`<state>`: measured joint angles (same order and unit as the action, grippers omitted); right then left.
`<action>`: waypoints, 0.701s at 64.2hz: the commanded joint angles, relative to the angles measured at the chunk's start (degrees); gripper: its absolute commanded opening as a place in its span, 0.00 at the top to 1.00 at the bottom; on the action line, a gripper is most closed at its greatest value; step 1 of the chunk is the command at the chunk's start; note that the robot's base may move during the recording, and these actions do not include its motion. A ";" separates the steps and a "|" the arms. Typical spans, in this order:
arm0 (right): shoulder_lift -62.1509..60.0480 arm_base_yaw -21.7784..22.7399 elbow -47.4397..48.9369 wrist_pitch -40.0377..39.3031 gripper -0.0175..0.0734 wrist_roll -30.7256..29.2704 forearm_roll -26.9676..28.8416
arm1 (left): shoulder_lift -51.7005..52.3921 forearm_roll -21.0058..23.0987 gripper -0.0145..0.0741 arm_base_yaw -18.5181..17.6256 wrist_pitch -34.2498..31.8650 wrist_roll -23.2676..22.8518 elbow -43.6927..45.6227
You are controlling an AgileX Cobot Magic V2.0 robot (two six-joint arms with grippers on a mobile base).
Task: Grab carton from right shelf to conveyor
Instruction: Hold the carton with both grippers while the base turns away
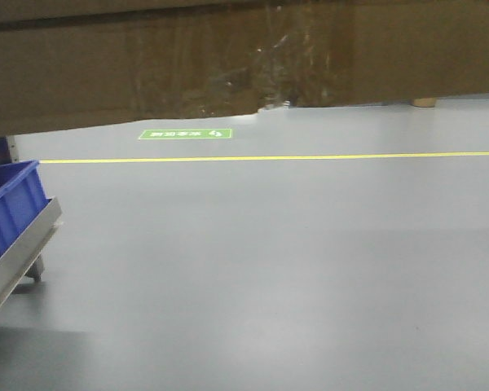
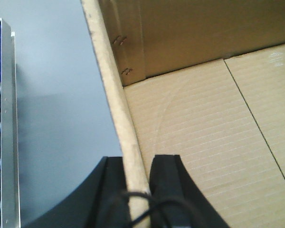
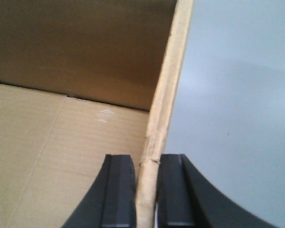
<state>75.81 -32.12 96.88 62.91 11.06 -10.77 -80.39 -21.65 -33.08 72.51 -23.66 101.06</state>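
Observation:
The carton (image 1: 228, 57) is a large brown cardboard box held up off the floor; its taped underside fills the top of the front view. My left gripper (image 2: 137, 164) is shut on the carton's left wall (image 2: 111, 80), one finger outside and one inside the box. My right gripper (image 3: 146, 164) is shut on the carton's right wall (image 3: 168, 90) in the same way. Both wrist views look down into the empty box interior (image 2: 213, 128). The right shelf and the conveyor are out of view.
Smooth grey floor (image 1: 293, 269) with a yellow line (image 1: 310, 156) and a green floor label (image 1: 185, 133) lies ahead. A blue plastic bin (image 1: 10, 208) sits on a metal rack (image 1: 20, 252) at the left; the rack's rail also shows in the left wrist view (image 2: 8, 133).

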 commanded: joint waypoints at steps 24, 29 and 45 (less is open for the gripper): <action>-0.49 -0.44 0.08 -5.03 0.88 -1.06 3.29 | 0.52 4.37 0.86 -0.91 -5.01 0.79 0.38; -0.49 -0.44 0.08 -5.03 0.88 -1.06 3.29 | 0.52 4.37 0.86 -0.91 -5.01 0.79 0.38; -0.49 -0.44 0.08 -5.03 0.88 -1.06 3.29 | 0.52 4.37 0.86 -0.91 -5.01 0.79 0.38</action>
<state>75.81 -32.12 96.88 62.80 11.06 -10.77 -80.39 -21.65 -33.08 72.51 -23.66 101.06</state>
